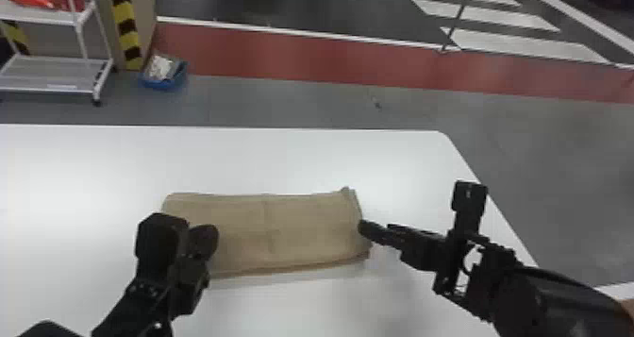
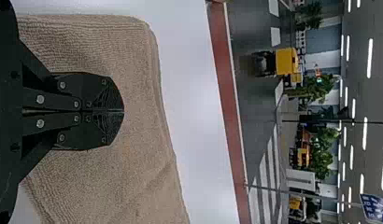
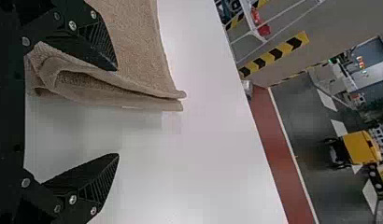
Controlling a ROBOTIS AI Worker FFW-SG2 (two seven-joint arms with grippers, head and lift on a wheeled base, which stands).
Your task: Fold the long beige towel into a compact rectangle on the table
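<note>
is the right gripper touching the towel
Cannot tell: in the right wrist view, the right gripper has one finger overlapping the towel, but neither contact nor a gap shows plainly.

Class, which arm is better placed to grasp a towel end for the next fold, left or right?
Probably the right. The right gripper is at the towel's right end, fingers open, near the layered edge. The left gripper is over the left part, fingers shut.
</note>
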